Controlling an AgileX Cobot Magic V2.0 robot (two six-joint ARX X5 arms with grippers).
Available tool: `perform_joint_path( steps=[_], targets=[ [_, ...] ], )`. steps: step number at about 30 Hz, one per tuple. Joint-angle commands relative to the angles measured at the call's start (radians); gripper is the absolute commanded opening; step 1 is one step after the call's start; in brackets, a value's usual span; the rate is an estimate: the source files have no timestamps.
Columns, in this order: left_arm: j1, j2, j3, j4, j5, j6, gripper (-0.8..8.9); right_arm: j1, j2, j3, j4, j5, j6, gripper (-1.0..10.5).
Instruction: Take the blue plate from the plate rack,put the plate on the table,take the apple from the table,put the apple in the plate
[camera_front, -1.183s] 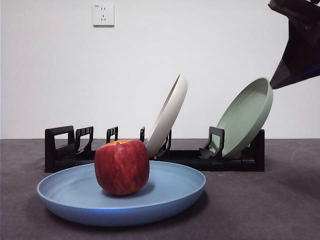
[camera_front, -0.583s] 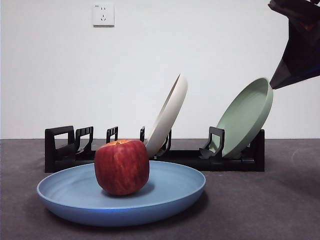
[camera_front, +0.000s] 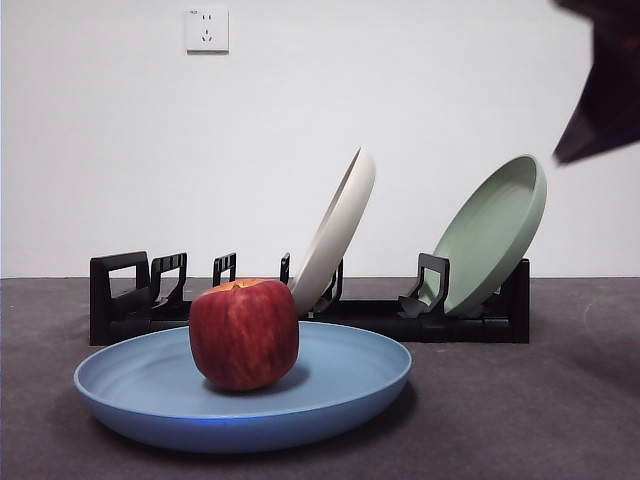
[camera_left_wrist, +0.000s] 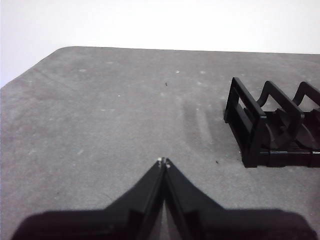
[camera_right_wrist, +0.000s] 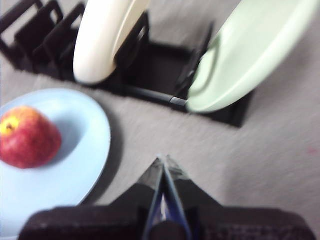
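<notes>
The red apple (camera_front: 244, 334) sits in the light-blue plate (camera_front: 340, 385), which lies flat on the dark grey table (camera_front: 520, 410) in front of the black plate rack (camera_front: 120, 295). The apple (camera_right_wrist: 27, 137) and the blue plate (camera_right_wrist: 82, 150) also show in the right wrist view. My right gripper (camera_right_wrist: 163, 161) is shut and empty, raised above the table to the right of the plate; it shows as a dark shape at the front view's top right corner (camera_front: 605, 100). My left gripper (camera_left_wrist: 163, 161) is shut and empty over bare table beside the rack's end handle (camera_left_wrist: 245, 122).
A cream-white plate (camera_front: 335, 230) and a sage-green plate (camera_front: 490, 235) lean in the rack's slots. A white wall with a socket (camera_front: 207, 30) stands behind the table.
The right arm has pulled up and to the right, showing less in the front view's corner. The apple, plates and rack have not moved.
</notes>
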Motion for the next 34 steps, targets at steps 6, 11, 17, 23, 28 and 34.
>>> perform_joint_path(
  steps=[6,11,17,23,28,34],
  targets=[
    [0.003,-0.003,-0.014,0.004,0.001,0.010,-0.03,-0.280,-0.369,-0.030,0.019,0.013,-0.116,-0.2],
    [0.003,-0.003,-0.014,0.004,0.001,0.010,-0.03,-0.405,-0.566,-0.267,0.204,0.010,-0.123,-0.2],
    [0.003,-0.003,-0.014,0.004,0.001,0.010,-0.03,-0.405,-0.679,-0.484,0.299,0.010,-0.121,-0.2],
    [0.003,-0.003,-0.014,0.004,0.001,0.010,-0.03,-0.403,-0.748,-0.561,0.259,0.009,-0.101,-0.2],
    [0.003,-0.003,-0.014,0.004,0.001,0.010,-0.03,-0.403,-0.748,-0.561,0.232,0.010,-0.106,-0.2],
    [0.003,-0.003,-0.014,0.004,0.001,0.010,-0.03,-0.402,-0.748,-0.561,0.196,0.006,-0.089,-0.2]
  ],
)
